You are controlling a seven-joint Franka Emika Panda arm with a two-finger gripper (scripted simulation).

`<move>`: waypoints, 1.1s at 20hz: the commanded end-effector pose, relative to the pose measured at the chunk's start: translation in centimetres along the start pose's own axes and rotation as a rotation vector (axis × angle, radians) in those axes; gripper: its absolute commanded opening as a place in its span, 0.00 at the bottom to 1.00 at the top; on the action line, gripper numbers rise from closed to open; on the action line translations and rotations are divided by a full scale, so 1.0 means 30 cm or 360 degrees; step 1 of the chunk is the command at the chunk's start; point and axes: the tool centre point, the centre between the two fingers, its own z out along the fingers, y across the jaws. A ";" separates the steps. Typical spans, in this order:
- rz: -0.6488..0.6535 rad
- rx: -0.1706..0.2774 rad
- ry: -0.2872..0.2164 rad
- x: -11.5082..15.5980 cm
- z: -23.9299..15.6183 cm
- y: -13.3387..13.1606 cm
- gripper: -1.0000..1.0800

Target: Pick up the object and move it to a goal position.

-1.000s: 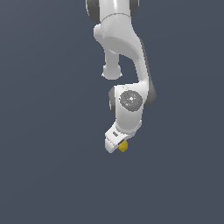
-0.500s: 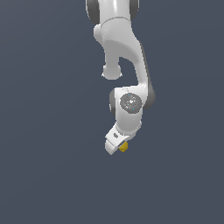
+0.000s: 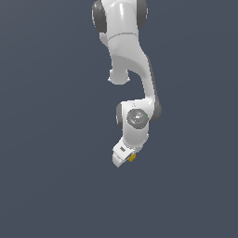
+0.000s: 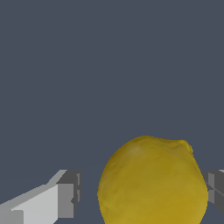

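The object (image 4: pixel 153 183) is a mustard-yellow, lemon-like thing with bumpy skin and a small pointed end. In the wrist view it fills the space between my fingers. One finger (image 4: pixel 68 194) stands apart from it with a visible gap. The other finger (image 4: pixel 215 188) is right at its side, and contact is unclear. My gripper (image 4: pixel 142 192) is open around it. In the exterior view only a small yellow part of the object (image 3: pixel 132 158) shows beside the white gripper (image 3: pixel 124 157), low on the dark grey surface.
The white arm (image 3: pixel 132 69) reaches down from the top of the exterior view. A plain dark grey ground (image 3: pixel 56 176) lies all around, with no other objects in view.
The hand has dropped slightly toward the object since the earliest frame. The object has stayed in place.
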 end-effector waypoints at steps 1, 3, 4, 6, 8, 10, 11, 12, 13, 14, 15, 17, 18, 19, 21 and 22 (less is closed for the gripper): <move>0.0000 -0.0002 0.0002 0.004 0.005 0.003 0.96; 0.0000 -0.0002 0.0002 0.004 0.004 0.003 0.00; 0.0000 -0.0002 0.0002 0.004 0.004 0.003 0.00; 0.0000 -0.0002 0.0002 0.004 0.004 0.003 0.00; 0.0000 -0.0002 0.0002 0.004 0.004 0.003 0.00; 0.0000 -0.0002 0.0002 0.004 0.004 0.003 0.00; 0.0000 -0.0002 0.0002 0.004 0.004 0.003 0.00; 0.0000 -0.0002 0.0002 0.004 0.004 0.003 0.00; 0.0000 -0.0002 0.0002 0.004 0.003 0.003 0.00; 0.0000 -0.0002 0.0002 0.003 0.003 0.003 0.00; 0.0000 -0.0002 0.0002 0.002 0.000 0.004 0.00; 0.0000 -0.0002 0.0002 -0.001 -0.011 0.006 0.00; 0.0000 -0.0002 0.0002 -0.003 -0.019 0.007 0.00; 0.0000 -0.0002 0.0002 -0.006 -0.029 0.009 0.00; 0.0000 -0.0002 0.0002 -0.014 -0.055 0.014 0.00; 0.0000 -0.0002 0.0002 -0.019 -0.071 0.017 0.00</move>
